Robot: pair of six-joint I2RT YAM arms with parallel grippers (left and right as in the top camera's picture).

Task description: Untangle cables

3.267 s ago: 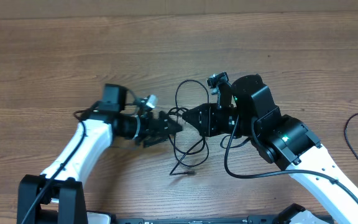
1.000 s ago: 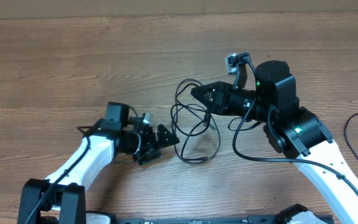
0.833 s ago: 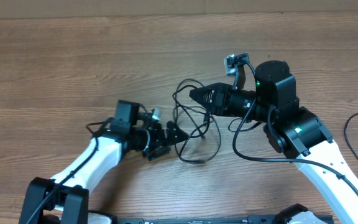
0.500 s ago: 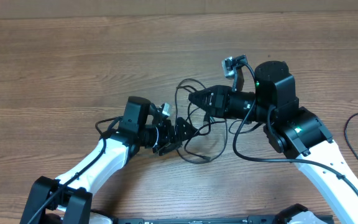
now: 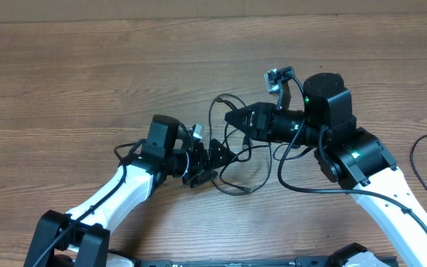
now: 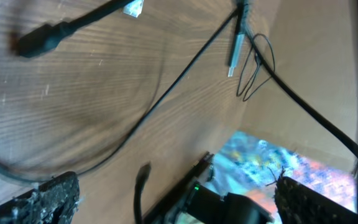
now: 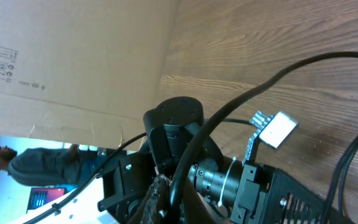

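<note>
Matt brown wood-grain table (image 5: 65,81), smooth black rubbery cables (image 6: 191,65), silvery metal plug (image 6: 234,59), glossy white plastic arms (image 5: 113,185)

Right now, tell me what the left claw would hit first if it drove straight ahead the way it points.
The left claw, open, points right into the cables. It would likely first meet the black strand crossing between its fingertips, though depth is hard to judge.

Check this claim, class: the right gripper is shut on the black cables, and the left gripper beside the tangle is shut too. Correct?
Not quite: the left gripper is open; the left wrist view shows its fingers spread wide apart. The right gripper is indeed shut on the cables.
</note>
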